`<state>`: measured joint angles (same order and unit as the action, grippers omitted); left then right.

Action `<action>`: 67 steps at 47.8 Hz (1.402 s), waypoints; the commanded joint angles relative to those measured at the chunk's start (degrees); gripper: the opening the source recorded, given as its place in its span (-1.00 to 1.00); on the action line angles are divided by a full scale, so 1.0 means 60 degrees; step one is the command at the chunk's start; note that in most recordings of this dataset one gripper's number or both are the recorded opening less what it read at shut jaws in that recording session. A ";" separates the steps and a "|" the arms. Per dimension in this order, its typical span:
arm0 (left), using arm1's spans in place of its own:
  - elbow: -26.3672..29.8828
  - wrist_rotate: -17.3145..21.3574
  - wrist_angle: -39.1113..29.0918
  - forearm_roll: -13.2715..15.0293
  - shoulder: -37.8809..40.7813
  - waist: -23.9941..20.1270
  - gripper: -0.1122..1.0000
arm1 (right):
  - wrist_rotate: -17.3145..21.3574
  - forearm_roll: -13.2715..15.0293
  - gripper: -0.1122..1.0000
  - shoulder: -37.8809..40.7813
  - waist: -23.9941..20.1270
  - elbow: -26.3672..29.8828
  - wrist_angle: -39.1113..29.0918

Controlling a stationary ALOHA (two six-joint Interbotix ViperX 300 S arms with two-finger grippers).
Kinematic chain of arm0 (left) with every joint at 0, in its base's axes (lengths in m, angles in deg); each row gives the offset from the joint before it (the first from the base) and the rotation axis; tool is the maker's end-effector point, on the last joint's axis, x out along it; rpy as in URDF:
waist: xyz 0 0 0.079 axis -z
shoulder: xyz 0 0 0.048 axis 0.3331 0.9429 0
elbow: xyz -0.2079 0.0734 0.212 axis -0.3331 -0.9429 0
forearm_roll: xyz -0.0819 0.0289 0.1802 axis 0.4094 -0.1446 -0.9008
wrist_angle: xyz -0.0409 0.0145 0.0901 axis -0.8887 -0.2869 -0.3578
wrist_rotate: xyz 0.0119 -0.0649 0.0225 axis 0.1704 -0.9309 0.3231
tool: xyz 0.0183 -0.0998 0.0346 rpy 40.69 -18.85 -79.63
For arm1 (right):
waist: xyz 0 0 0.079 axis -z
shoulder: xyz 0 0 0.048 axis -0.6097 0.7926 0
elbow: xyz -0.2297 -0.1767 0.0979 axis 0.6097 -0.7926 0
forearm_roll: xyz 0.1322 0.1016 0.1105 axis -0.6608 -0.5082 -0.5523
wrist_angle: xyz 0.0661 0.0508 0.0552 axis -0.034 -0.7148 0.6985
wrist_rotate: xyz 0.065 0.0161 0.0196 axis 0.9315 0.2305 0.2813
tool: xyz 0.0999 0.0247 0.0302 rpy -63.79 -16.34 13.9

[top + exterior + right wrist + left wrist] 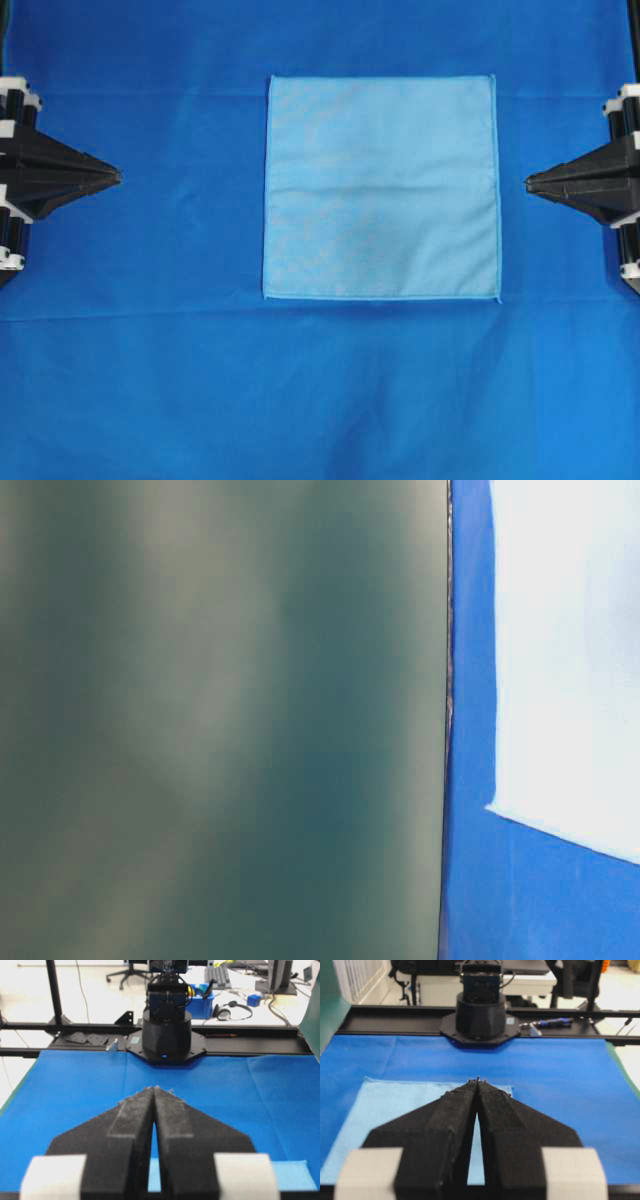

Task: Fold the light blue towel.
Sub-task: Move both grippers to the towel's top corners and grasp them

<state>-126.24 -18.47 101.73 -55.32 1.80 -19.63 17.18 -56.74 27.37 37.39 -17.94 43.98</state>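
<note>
Towel: the light blue towel (pixel 381 187) is lying flat and fully spread, a square with a stitched hem, between the two pincers and touching neither of them.
Table cloth: the darker blue table cloth (pixel 150 380) is lying under the towel and is reaching past it on every side.
Left pincer: the left gripper (pixel 116 177) is waiting well apart from the towel's near edge, with its fingers pressed together to a point and pinching nothing.
Right pincer: the right gripper (pixel 529 183) is waiting nearer to its side of the towel, just beside the hem; its fingers are also pressed together and holding nothing.
Progress: in my judgement the folding is not yet begun, because no corner is lifted.
Risk, grasp: the towel is thin and is lying close on the table cloth, so a pincer that is coming down may pinch both layers together, or may slide over the hem and catch nothing.
Risk, fingers: both pincers are needing to spread first; coming down with the tips together would only push and wrinkle the towel.
Risk, fold: if only one corner is lifted, the edge may drag and the halves may not be meeting evenly.
</note>
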 commanded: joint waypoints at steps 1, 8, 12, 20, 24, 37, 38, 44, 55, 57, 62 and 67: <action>0.0381 0.0029 0.0059 0.0220 0.0483 0.0000 -0.76 | 0.0044 -0.0044 -0.77 0.0146 0.0029 0.0190 0.0000; 0.0791 0.0161 0.0161 0.0220 0.1714 -0.0220 -0.76 | 0.0161 -0.0132 -0.77 0.0410 0.0747 0.0483 -0.1421; 0.1055 0.0132 0.0264 0.0220 0.2622 -0.0674 -0.76 | 0.0308 -0.0220 -0.77 0.0630 0.1377 0.0615 -0.2197; 0.1743 0.0015 0.0132 0.0220 0.4292 -0.1597 -0.76 | 0.0454 -0.0220 -0.77 0.1113 0.2593 0.0659 -0.3135; 0.2095 0.0088 0.0029 0.0220 0.5010 -0.1919 -0.76 | 0.0454 -0.0220 -0.77 0.1494 0.3296 0.0630 -0.3428; 0.3091 0.0146 0.0190 0.0220 0.7412 -0.3208 -0.13 | 0.0381 0.0205 -0.53 0.3237 0.5435 0.0703 -0.3691; 0.3179 0.0146 0.0264 0.0220 0.7705 -0.3340 -0.01 | 0.0381 0.0234 -0.43 0.3398 0.5581 0.0732 -0.3691; 0.3486 0.0146 0.0527 0.0220 0.8672 -0.3867 0.62 | 0.0381 0.0601 0.22 0.4526 0.6357 0.0864 -0.3560; 0.3867 0.0161 0.0850 0.0220 0.9785 -0.4585 0.77 | 0.0381 0.1011 0.25 0.6372 0.7310 0.1113 -0.2651; 0.3911 0.0176 0.0894 0.0220 0.9917 -0.4673 0.77 | 0.0366 0.1069 0.25 0.6636 0.7441 0.1157 -0.2505; 0.4014 0.0176 0.1069 0.0220 1.0400 -0.4805 0.77 | 0.0366 0.1157 0.25 0.7222 0.7573 0.1304 -0.2197; 0.4102 0.0190 0.1348 0.0220 1.0898 -0.4863 0.77 | 0.0366 0.1172 0.25 0.7808 0.7588 0.1479 -0.1963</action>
<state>-102.86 -17.42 108.23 -54.09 66.22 -48.46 19.37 -49.88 72.54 82.65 -10.64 30.89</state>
